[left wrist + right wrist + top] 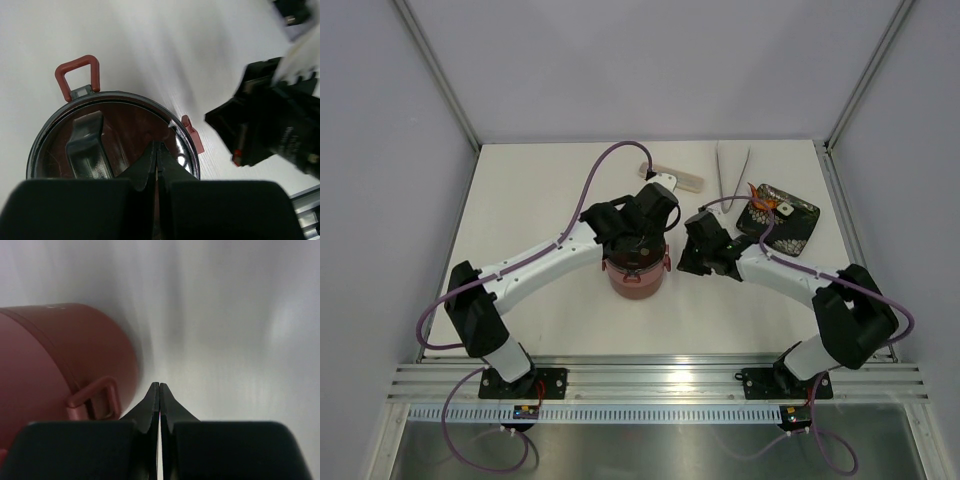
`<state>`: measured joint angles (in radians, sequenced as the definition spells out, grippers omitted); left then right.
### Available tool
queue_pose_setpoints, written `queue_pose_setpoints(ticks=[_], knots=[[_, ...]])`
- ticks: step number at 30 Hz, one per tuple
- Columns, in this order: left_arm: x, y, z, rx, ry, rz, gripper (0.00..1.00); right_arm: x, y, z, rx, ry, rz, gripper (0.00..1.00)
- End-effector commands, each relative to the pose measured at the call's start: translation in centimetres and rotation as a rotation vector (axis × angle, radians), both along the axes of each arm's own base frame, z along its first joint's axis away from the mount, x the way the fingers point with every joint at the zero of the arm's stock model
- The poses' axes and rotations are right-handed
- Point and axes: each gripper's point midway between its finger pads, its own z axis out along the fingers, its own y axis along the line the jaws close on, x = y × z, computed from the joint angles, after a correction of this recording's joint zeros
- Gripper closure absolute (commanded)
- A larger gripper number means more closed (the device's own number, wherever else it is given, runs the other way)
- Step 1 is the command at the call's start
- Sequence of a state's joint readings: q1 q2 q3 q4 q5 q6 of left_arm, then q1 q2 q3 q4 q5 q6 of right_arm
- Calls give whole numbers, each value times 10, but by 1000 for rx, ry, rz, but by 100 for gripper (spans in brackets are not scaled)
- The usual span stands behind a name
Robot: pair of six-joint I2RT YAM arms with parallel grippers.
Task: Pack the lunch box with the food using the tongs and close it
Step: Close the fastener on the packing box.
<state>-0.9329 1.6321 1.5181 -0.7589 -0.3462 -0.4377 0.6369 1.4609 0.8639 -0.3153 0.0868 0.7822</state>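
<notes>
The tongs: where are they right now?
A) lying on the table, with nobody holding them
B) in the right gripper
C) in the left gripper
A: the tongs lie on the far part of the table, while the left gripper and the right gripper are both shut on nothing.

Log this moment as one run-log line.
left gripper: shut, over lunch box lid | right gripper: shut, beside lunch box | tongs: unheld | food: on black tray

White table (540, 190): stacked maroon lunch box (636, 282) at centre; beige cutlery case (690, 182), silver tongs (721, 170) and black patterned tray (798, 226) farther back.
</notes>
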Motion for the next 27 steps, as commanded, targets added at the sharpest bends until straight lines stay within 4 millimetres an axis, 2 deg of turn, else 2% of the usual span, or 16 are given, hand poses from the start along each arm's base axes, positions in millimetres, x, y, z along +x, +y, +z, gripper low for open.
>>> queue_pose_setpoints(ticks=[1,3,4,9,10,14,17,22,25,27], knots=[[-35,26,-67,185,207,-25,100,21,59,33,140,-94,88,100],[-36,24,-69,178,214,-33,100,15,82,41,219,-112,166,100],[-36,23,-70,176,218,-35,100,19,91,54,281,-162,178,100],[-39,19,-72,154,229,-50,100,20,58,50,258,-199,79,100],[-39,18,-73,152,230,-52,100,16,46,41,219,-169,51,100],[-38,18,-72,148,226,-53,100,15,12,32,156,-147,-48,100],[-38,19,-73,153,226,-51,100,8,-1,33,141,-145,-95,100],[-38,20,-74,153,227,-51,100,1,0,45,223,-169,-110,100],[-38,21,-75,153,231,-52,100,2,15,49,272,-170,-80,100],[-37,20,-75,151,230,-51,100,0,29,41,282,-145,-48,100]])
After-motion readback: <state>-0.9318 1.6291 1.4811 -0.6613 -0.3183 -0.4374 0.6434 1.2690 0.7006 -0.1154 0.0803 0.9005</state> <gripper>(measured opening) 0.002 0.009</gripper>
